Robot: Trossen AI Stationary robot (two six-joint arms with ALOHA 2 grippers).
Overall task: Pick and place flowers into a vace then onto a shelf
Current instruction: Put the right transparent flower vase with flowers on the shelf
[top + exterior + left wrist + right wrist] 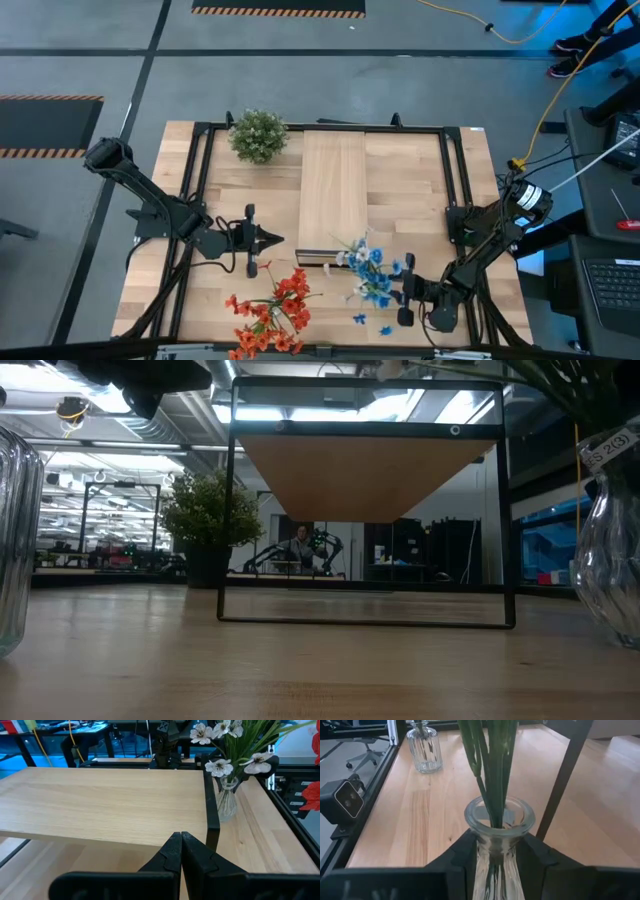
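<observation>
Currently, right pincer point(497, 857): clamped around the clear ribbed glass vase point(499, 840) holding blue-and-white flowers point(370, 270), near the pale wooden shelf point(333, 190).
Left pincer point(180, 851): closed together, empty, beside the red-orange flowers point(275, 310) on the bench point(420, 180).

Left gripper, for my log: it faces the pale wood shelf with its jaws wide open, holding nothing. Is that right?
Not quite. The left gripper has its jaws shut, tips pressed together, as the left wrist view shows. It does face the shelf and holds nothing.
</observation>
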